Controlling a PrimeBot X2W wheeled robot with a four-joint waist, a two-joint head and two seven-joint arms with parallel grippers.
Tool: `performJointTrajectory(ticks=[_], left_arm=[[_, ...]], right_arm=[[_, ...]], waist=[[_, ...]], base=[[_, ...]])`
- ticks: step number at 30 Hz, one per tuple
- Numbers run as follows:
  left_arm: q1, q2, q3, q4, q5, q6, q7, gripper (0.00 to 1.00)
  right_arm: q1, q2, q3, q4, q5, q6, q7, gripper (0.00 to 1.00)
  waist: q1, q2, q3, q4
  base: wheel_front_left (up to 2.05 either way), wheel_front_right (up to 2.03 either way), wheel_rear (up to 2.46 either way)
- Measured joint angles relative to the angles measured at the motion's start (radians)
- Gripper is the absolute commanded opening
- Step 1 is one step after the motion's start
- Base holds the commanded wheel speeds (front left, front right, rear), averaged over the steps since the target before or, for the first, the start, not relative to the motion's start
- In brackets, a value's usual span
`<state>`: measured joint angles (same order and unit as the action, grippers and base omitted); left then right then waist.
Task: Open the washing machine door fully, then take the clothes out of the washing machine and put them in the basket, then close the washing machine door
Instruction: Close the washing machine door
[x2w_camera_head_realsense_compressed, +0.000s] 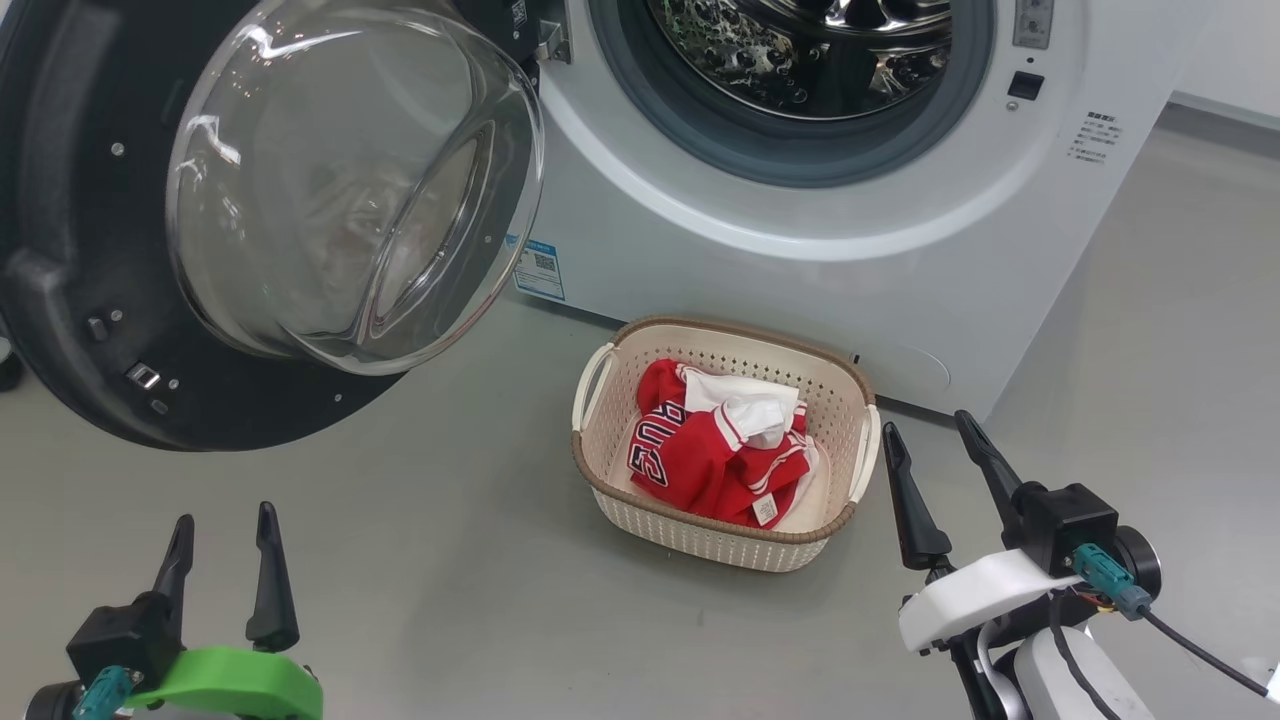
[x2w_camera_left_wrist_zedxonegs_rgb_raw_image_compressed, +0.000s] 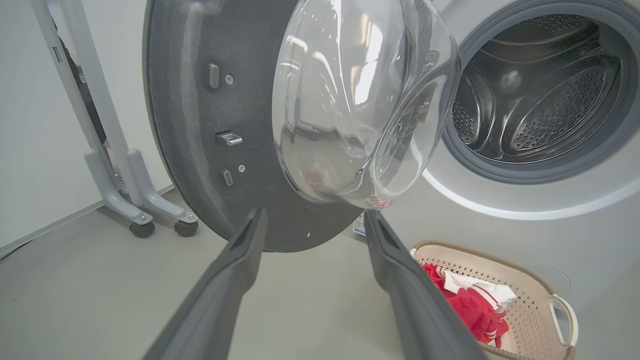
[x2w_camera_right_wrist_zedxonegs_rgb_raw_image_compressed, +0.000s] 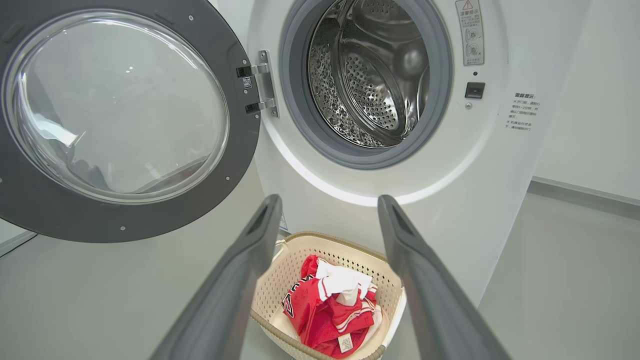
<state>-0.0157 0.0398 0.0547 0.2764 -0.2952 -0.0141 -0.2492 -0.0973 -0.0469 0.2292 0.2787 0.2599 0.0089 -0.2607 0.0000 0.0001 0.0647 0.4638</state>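
Down in the basket (x2w_camera_head_realsense_compressed: 700, 545) lie the clothes (x2w_camera_head_realsense_compressed: 715, 455), a crumpled red heap with white lining showing; the basket sits on the floor (x2w_camera_head_realsense_compressed: 420, 560) just before the washing machine (x2w_camera_head_realsense_compressed: 800, 290); the washing machine door (x2w_camera_head_realsense_compressed: 70, 250) stands swung wide to our left; we hold our left gripper (x2w_camera_head_realsense_compressed: 224, 515) and right gripper (x2w_camera_head_realsense_compressed: 925, 422) low, fingers spread and empty, the right just beside the basket.

Left gripper (x2w_camera_head_realsense_compressed: 225, 514) and right gripper (x2w_camera_head_realsense_compressed: 925, 422) hover low, fingers (x2w_camera_head_realsense_compressed: 272, 570) spread.
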Motion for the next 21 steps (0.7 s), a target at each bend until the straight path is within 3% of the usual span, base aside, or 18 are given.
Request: performJointTrajectory(ticks=[21], left_arm=[[0.037, 0.000, 0.027, 0.002, -0.004, 0.028, 0.000, 1.00]], right_arm=[[-0.018, 0.000, 0.035, 0.023, 0.001, 0.007, 0.000, 1.00]], waist=[[0.0000, 0.0000, -0.022, 0.051]], base=[[0.00, 0.00, 0.00]])
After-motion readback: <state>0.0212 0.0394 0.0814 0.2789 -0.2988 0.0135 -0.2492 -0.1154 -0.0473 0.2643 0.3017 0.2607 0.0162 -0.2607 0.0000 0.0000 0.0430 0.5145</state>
